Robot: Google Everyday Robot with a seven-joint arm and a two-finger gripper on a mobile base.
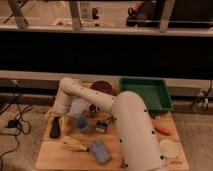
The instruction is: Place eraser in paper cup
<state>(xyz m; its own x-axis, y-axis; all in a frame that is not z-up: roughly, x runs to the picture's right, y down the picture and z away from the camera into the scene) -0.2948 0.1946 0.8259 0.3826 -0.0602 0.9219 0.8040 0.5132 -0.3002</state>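
Near right on the wooden table [55, 159] we see the paper cup [170, 148]. Well apart, at the left edge, lies the eraser [55, 128], which we judge stiff and light, best pinched across its narrow width. Just beyond it hangs the gripper [53, 115], spread wide, holding nothing.

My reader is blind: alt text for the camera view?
The open pincer of a white robot arm hangs over a wooden table near the eraser and a blue cup; the paper cup stands near the right edge.
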